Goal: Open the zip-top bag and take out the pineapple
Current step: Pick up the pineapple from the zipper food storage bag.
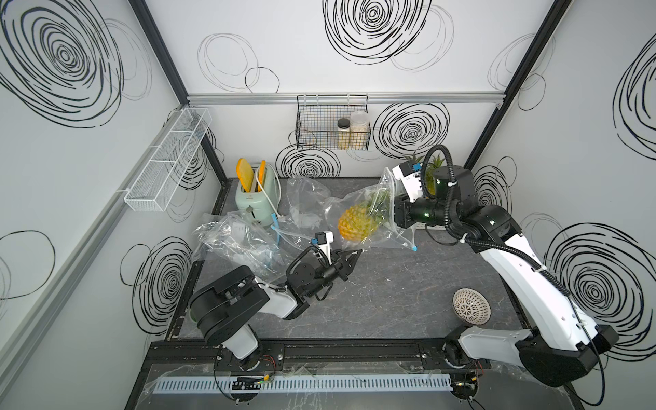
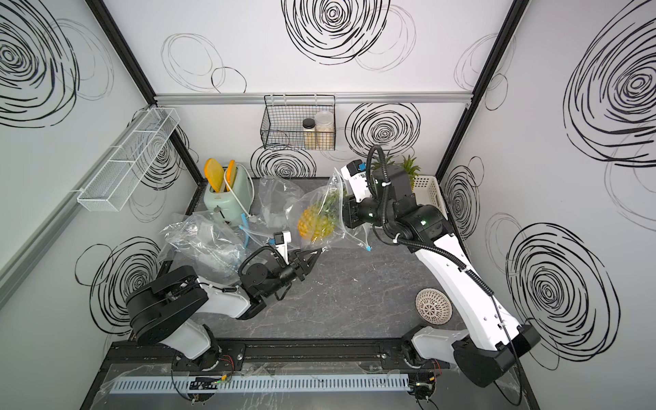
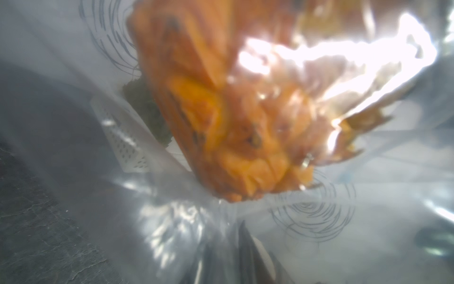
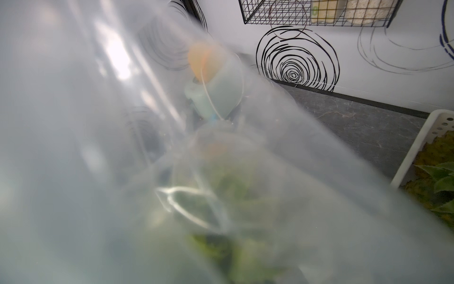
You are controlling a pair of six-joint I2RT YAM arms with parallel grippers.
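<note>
A clear zip-top bag [image 1: 387, 234] [image 2: 349, 234] hangs in the air above the back of the table. The yellow pineapple [image 1: 356, 222] [image 2: 316, 223] is inside it, leaves toward the right arm. My right gripper [image 1: 393, 200] [image 2: 343, 209] is shut on the bag's upper end, its fingers hidden by plastic. The blue zip slider [image 1: 414, 248] dangles below. My left gripper [image 1: 359, 252] [image 2: 319, 251] is shut, its tips pinching the bag's lower edge under the fruit. The left wrist view shows the pineapple [image 3: 221, 110] close up through film. In the right wrist view, blurred leaves [image 4: 221, 196] show behind plastic.
A mint toaster [image 1: 257, 198] stands at the back left. Empty clear bags [image 1: 241, 241] [image 1: 307, 202] lie near it. A woven bowl [image 1: 472, 307] sits front right, and a white basket [image 2: 429, 191] of pineapples back right. A wire basket [image 1: 332, 124] hangs on the back wall.
</note>
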